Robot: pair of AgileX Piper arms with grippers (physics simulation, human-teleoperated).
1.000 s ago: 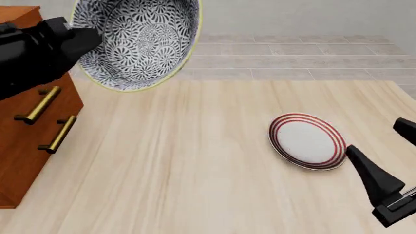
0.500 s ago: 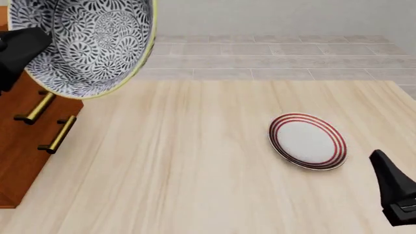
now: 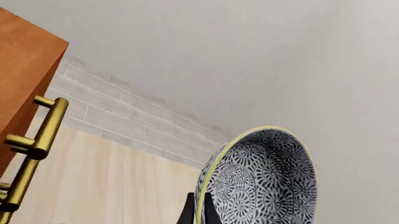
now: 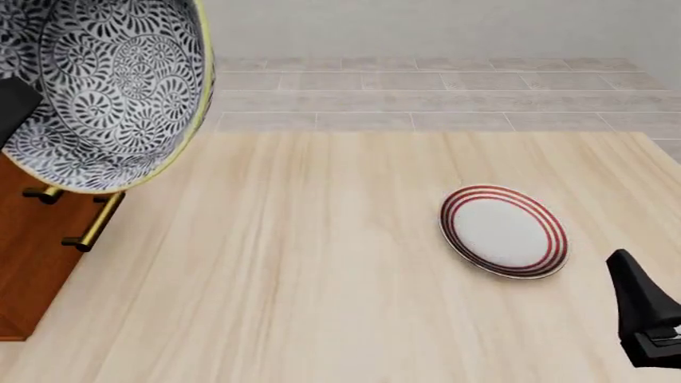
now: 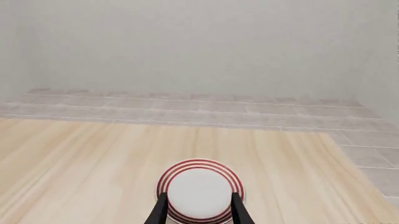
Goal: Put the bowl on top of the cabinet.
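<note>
Pale table (image 4: 319,279): left gripper (image 3: 198,212) pinches the tilted bowl (image 4: 101,88) beside the cabinet (image 4: 37,255); right gripper (image 5: 198,210) spread near the plate (image 4: 502,231).

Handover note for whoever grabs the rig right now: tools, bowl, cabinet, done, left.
Left tool: shut on the bowl, gripping its rim; the bowl is in the air, tilted on edge with its inside facing the front camera.
Right tool: open, holding nothing, low at the table's near right, pointing at the plate.
Cabinet: at the table's left edge; in the front view the bowl overlaps its upper part.
Done: bowl picked up and brought over to the cabinet side.
Left: level the bowl, set it on the cabinet top, release, back off.
</note>
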